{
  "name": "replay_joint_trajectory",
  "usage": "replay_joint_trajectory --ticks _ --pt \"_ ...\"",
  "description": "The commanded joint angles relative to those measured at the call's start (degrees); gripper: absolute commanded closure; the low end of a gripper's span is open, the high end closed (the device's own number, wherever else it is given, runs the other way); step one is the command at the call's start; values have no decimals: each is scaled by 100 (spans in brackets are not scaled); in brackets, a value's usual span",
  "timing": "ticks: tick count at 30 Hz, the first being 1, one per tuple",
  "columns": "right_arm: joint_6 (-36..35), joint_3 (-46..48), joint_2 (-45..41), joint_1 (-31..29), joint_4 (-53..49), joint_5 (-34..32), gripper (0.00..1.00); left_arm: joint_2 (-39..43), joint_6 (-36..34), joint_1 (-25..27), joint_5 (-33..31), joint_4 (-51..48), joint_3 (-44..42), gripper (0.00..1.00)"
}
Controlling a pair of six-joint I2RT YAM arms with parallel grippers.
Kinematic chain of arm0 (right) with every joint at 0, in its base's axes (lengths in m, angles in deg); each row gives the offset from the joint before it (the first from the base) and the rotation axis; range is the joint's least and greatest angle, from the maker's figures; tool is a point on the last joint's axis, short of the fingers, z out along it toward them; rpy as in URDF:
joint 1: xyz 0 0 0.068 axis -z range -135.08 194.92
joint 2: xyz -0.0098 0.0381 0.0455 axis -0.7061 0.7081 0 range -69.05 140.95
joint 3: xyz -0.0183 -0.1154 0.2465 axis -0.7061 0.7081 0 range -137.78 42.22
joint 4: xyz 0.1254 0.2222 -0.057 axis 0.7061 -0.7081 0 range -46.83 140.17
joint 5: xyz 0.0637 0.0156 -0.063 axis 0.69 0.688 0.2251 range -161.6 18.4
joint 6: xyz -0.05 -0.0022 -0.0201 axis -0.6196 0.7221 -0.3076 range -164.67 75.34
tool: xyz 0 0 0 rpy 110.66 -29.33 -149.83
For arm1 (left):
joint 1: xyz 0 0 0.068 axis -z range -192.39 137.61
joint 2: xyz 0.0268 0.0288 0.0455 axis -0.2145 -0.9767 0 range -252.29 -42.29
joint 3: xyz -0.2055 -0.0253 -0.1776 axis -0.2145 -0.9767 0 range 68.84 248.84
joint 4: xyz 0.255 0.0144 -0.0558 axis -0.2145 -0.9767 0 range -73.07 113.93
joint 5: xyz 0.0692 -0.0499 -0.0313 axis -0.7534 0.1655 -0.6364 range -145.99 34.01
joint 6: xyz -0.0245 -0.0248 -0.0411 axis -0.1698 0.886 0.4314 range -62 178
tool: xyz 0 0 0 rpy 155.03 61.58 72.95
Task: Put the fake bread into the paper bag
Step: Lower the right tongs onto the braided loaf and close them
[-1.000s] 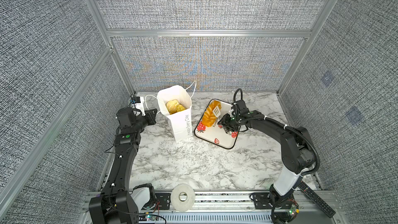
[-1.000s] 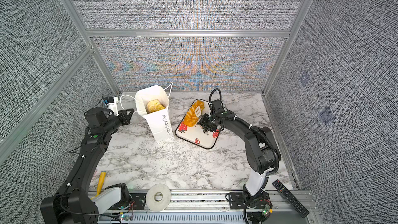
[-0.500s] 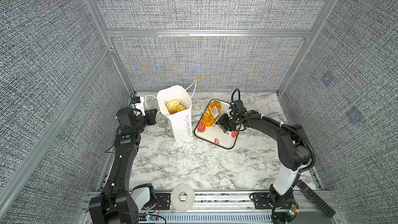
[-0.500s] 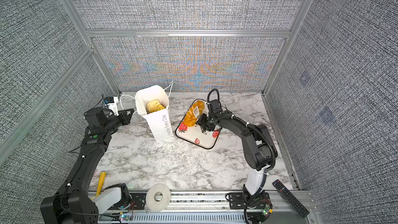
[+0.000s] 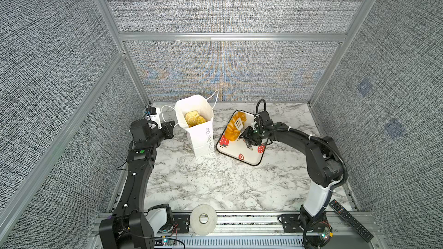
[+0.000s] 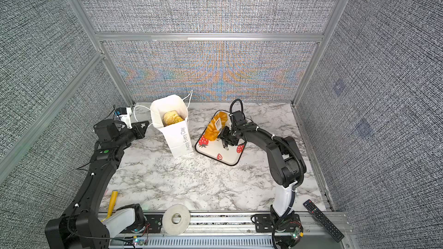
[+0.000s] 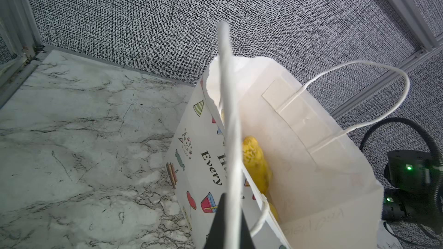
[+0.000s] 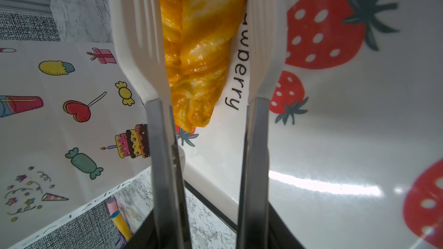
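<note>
The white paper bag (image 5: pixel 201 137) (image 6: pixel 178 137) stands upright with fake bread (image 5: pixel 194 118) (image 6: pixel 171 118) inside. My left gripper (image 5: pixel 171 126) (image 6: pixel 143 125) (image 7: pixel 227 211) is shut on the bag's near cord handle (image 7: pixel 227 116). A long braided loaf (image 5: pixel 233 128) (image 6: pixel 213 129) (image 8: pixel 199 44) lies on the strawberry tray (image 5: pixel 249 156) (image 6: pixel 230 156). My right gripper (image 5: pixel 249 137) (image 6: pixel 226 137) (image 8: pixel 211 231) is shut on white-tipped tongs (image 5: pixel 238 123) (image 8: pixel 139 32). The tong blades straddle the loaf's near end; one blade touches it, the other stands just off it.
A tape roll (image 5: pixel 203 219) and a black remote (image 5: pixel 351 220) lie at the front rail. A yellow handle (image 6: pixel 112 202) lies by the left arm's base. A small white device (image 5: pixel 153 113) sits in the back left corner, behind the bag's handle.
My right gripper has slid a little left over the tray, and the tong blades have narrowed slightly around the loaf. The left arm and the bag have not moved.
</note>
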Motion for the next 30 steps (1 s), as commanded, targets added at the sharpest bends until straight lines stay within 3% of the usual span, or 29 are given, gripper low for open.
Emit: replay_joint_trajectory --ticks 1,18,30 --pt "10 -61 24 -2 61 -14 54 20 -44 4 33 20 33 100" --pt "25 -76 130 -8 113 7 64 25 -45 -4 38 20 31 100" --pt "-17 -14 13 -5 114 -18 82 22 -48 -3 34 20 27 100"
